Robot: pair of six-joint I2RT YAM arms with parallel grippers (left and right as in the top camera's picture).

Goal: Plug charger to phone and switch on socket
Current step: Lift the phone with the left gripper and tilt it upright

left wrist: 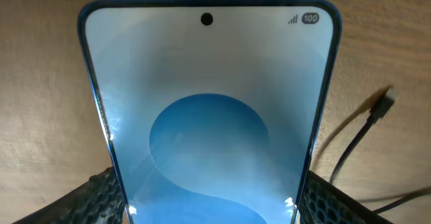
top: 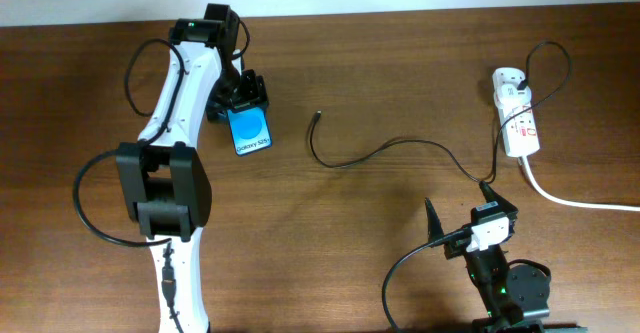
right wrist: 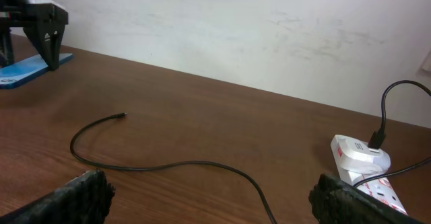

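Gripping the phone [left wrist: 209, 116] by its long edges, the left tool [top: 243, 106] is clenched left of the counter's [top: 350, 263] centre. Only its wrist view shows the meshed black pads [left wrist: 101, 197] against the glossy blue screen (battery reads 100). Overhead, the thin black charger [top: 420, 141] snakes across dark wood grain. Its connector tip [top: 317, 116] lies loose right of the phone, apart from it, and its plug end sits in the white plastic socket [top: 517, 113] at far right. At the near edge the right tool [right wrist: 212, 197] is released, its textured fingers spread wide, grasping nothing.
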